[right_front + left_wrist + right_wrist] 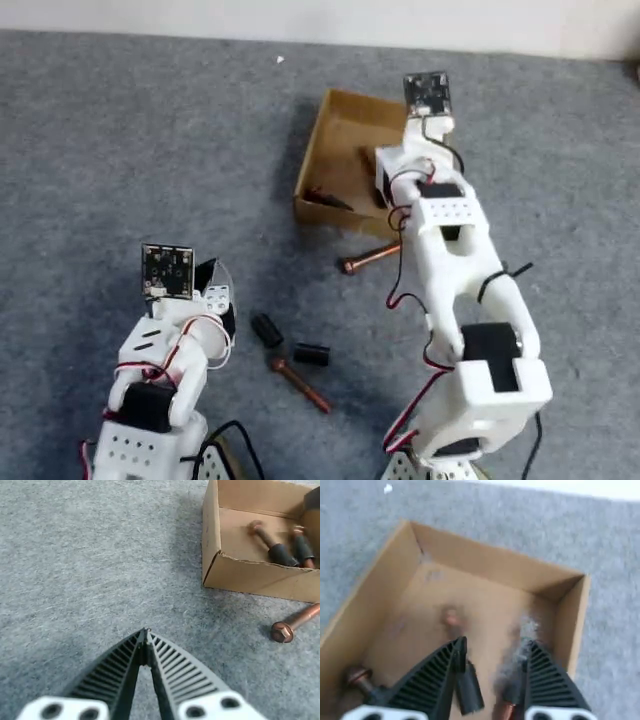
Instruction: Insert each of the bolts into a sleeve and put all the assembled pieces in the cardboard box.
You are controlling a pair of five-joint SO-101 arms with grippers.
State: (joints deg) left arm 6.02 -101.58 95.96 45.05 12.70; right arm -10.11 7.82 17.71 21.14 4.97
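Observation:
The cardboard box (pixel 318 150) stands at the back of the grey mat. My right gripper (pixel 496 644) hangs open above its inside. Below it lies a bolt in a black sleeve (pixel 468 690), and a second assembled piece (pixel 362 680) rests in a corner. A blurred dark and copper piece (pixel 512 685) shows by one finger; I cannot tell whether it touches. One loose copper bolt (pixel 370 258) lies just outside the box's front wall. Another bolt (pixel 300 385) and two black sleeves (pixel 265 328) (pixel 311 353) lie between the arms. My left gripper (pixel 145 636) is shut and holds nothing, low over the mat.
The right arm (pixel 450 250) stretches across the right side of the mat to the box (pixel 250 577). The loose bolt (pixel 295 625) near the box lies to the right of the left gripper (pixel 212 285). Bare mat spreads to the left and back left.

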